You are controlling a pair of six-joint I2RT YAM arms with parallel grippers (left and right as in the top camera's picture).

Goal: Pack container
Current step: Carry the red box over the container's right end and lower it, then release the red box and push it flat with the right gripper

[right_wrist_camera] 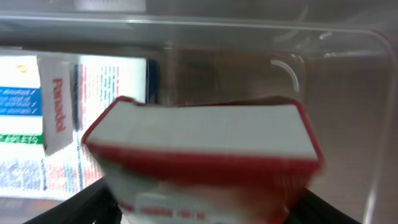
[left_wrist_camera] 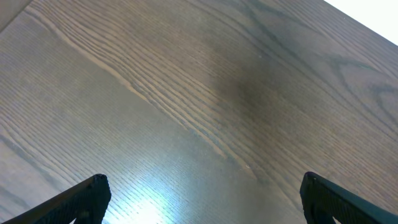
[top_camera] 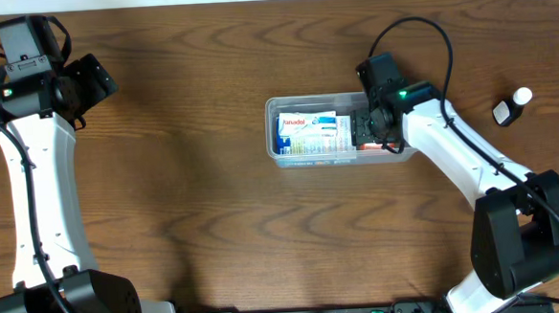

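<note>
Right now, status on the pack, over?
Left claw open over table. Right claw closing on red-white box, at container right end. Panadol box inside. Nothing in the way.

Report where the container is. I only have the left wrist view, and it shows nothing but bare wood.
Observer: The container sits mid-table, well away from the left hand.
Operator: Say what's in it.
Observer: A blue-and-white Panadol box lies flat in its left part.
Operator: Give me the right hand.
Observer: The right hand is over the container's right end, closing on a red-and-white box.
</note>
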